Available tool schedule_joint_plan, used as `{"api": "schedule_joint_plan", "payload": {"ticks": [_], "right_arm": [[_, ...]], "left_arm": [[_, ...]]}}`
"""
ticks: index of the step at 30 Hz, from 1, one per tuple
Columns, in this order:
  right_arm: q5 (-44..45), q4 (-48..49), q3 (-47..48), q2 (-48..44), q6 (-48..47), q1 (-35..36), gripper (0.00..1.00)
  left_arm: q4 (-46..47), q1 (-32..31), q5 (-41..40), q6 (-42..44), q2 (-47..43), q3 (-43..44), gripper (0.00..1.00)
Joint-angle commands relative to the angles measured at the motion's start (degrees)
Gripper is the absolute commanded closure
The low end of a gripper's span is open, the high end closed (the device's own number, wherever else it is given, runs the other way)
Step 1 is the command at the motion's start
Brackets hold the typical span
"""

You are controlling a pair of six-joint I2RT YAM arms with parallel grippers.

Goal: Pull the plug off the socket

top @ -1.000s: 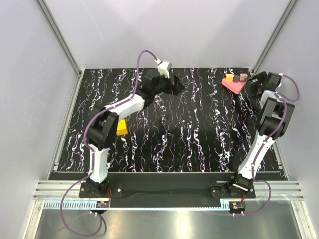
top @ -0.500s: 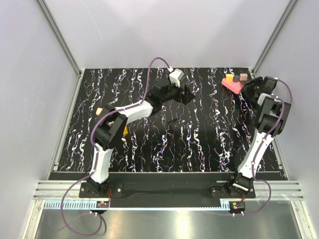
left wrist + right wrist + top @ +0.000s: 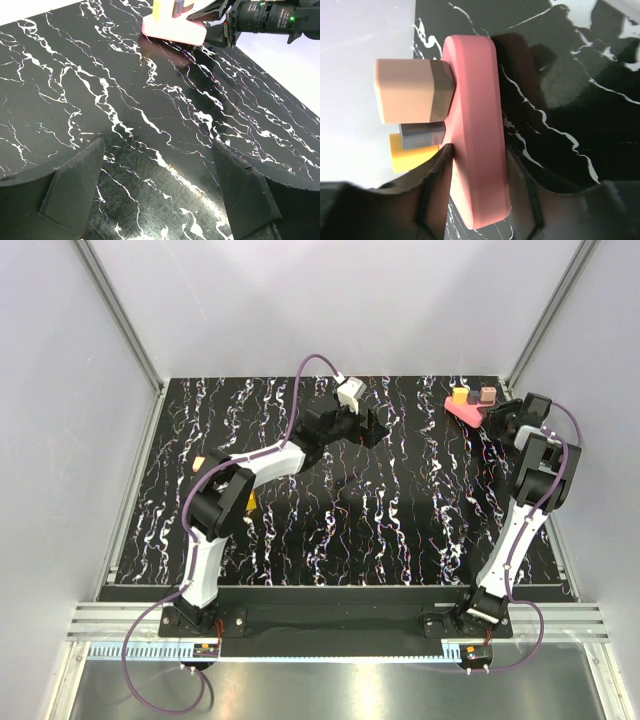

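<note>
A pink socket block (image 3: pixel 465 410) lies at the back right with a yellow plug (image 3: pixel 460 396) and a brown plug (image 3: pixel 487 394) standing in it. My right gripper (image 3: pixel 497 420) is at its right end. In the right wrist view the socket (image 3: pixel 475 125) sits between my right gripper's (image 3: pixel 480 160) jaws, which are closing on it. The beige-brown plug (image 3: pixel 412 90), a grey plug (image 3: pixel 422 135) and the yellow plug (image 3: pixel 407 157) stick out of its face. My left gripper (image 3: pixel 375 430) is open and empty (image 3: pixel 160 195), well above the table, facing the socket (image 3: pixel 172 32) from a distance.
A yellow piece (image 3: pixel 245 502) lies partly hidden behind the left arm, and a small orange piece (image 3: pixel 200 462) lies further left. The back wall and right rail stand close behind the socket. The black marbled table (image 3: pixel 400 520) spans the view.
My left arm swung right and moved slightly toward the front, then nearly stopped. My right gripper moved left onto the end of the socket.
</note>
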Motion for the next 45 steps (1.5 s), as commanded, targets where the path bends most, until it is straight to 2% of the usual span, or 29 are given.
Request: {"api": "schedule_joint_plan", "payload": {"ticks": [1, 6, 9, 16, 20, 27, 33, 38, 41, 45], "right_arm": [[-0.9, -0.7, 1.4, 0.5, 1.3, -0.1, 0.55], [-2.3, 0.5, -2.0, -1.7, 1.1, -0.1, 0.73], [-2.3, 2.3, -6.7, -4.8, 1.1, 0.1, 0.78], [-1.3, 3.8, -21.7, -16.1, -2.1, 0.3, 0.8], [-1.9, 4.8, -29.9, -22.1, -3.5, 0.3, 0.8], [-4.8, 6.8, -47.0, -33.0, -5.5, 1.1, 0.8], [-5.6, 7.2, -58.3, -40.9, -9.2, 2.8, 0.8], [-2.8, 3.9, -63.5, -46.0, -15.1, 3.3, 0.8], [-3.7, 3.6, -65.4, -47.4, -15.8, 3.3, 0.81], [-3.8, 0.8, -64.9, -48.1, -15.8, 3.3, 0.92]], "left_arm": [[5.2, 0.1, -1.3, 1.6, -0.7, 0.1, 0.07], [5.3, 0.0, -0.8, 1.2, -0.2, 0.7, 0.07], [5.2, 0.0, -0.2, 1.0, 0.1, 1.1, 0.06], [1.8, 0.0, 2.4, 0.5, 2.6, 5.1, 0.05], [3.8, -0.1, 4.7, -0.8, 3.1, 5.2, 0.05], [3.7, -2.8, 0.1, 2.5, 2.1, 4.4, 0.04], [3.3, -3.9, 5.7, 4.5, 2.5, 4.4, 0.06], [1.3, -5.4, 8.6, 8.3, 2.5, 4.3, 0.12], [-3.1, -6.5, 9.1, 13.6, 2.1, 4.6, 0.11], [-7.7, -7.4, 11.0, 17.2, 2.8, 7.0, 0.1]]}}
